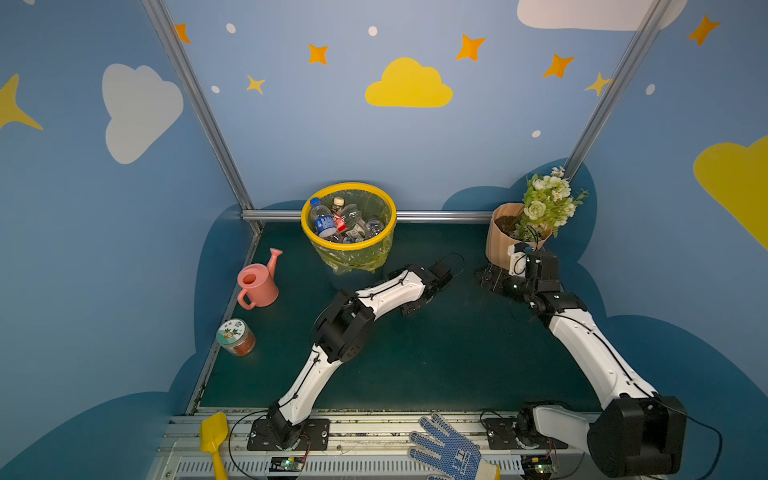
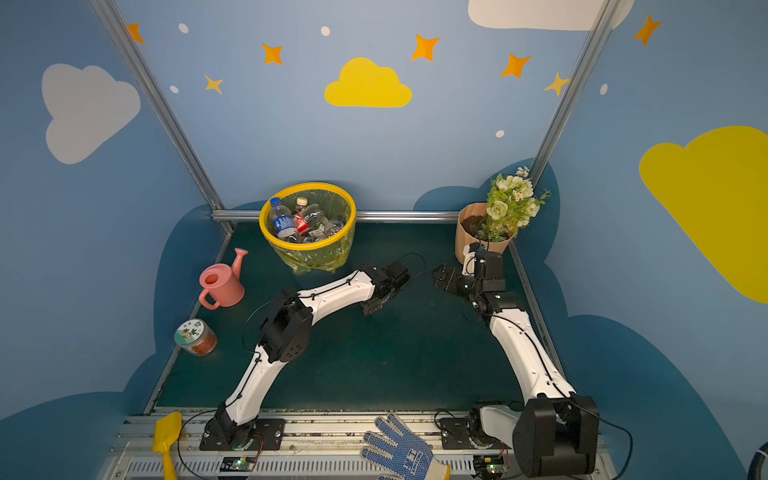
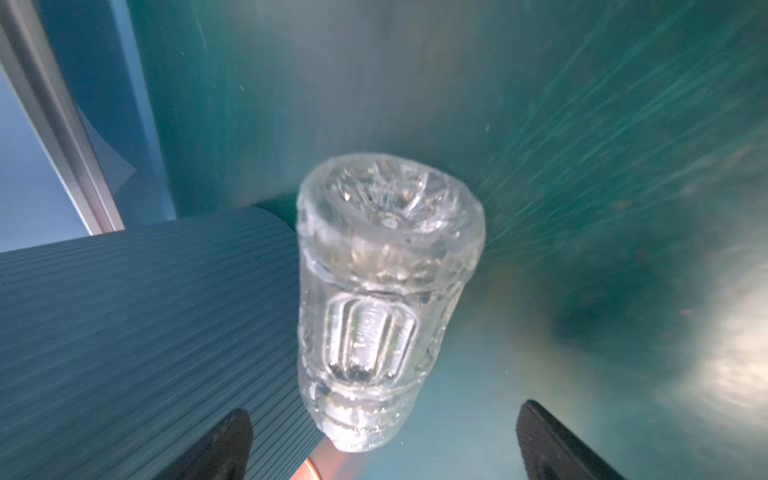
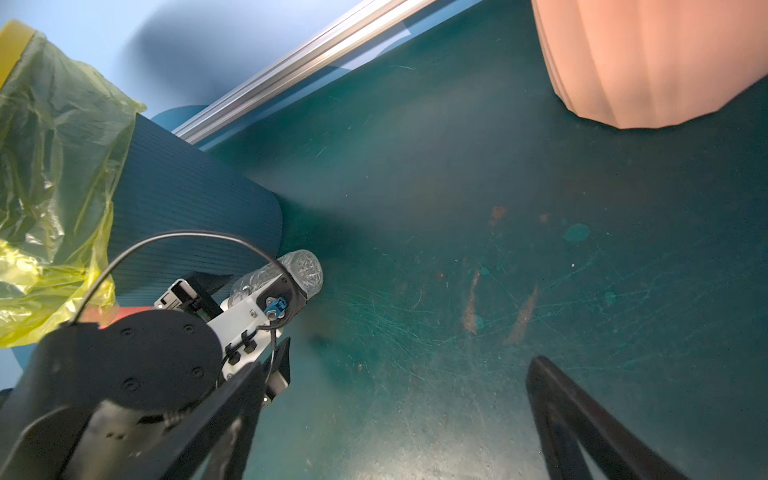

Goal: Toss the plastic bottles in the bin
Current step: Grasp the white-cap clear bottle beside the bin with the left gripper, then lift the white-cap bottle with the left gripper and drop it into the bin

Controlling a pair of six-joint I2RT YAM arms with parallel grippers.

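Bin point(image 1: 348, 247) on green mat point(image 1: 436, 357), cloud-painted walls point(image 1: 332, 137)

My left gripper point(image 3: 386, 415) had its two dark fingers point(image 3: 228, 444) spread wide, and a clear plastic bottle point(image 3: 382, 299) showed between them, touching neither, its moulded base facing up toward my wrist camera. It was just beside the ribbed blue-grey wall of the bin point(image 3: 145, 332), over the scratched green bench point(image 3: 582, 145). An aluminium rail point(image 3: 62, 137) ran along the bench's edge beyond the bin.
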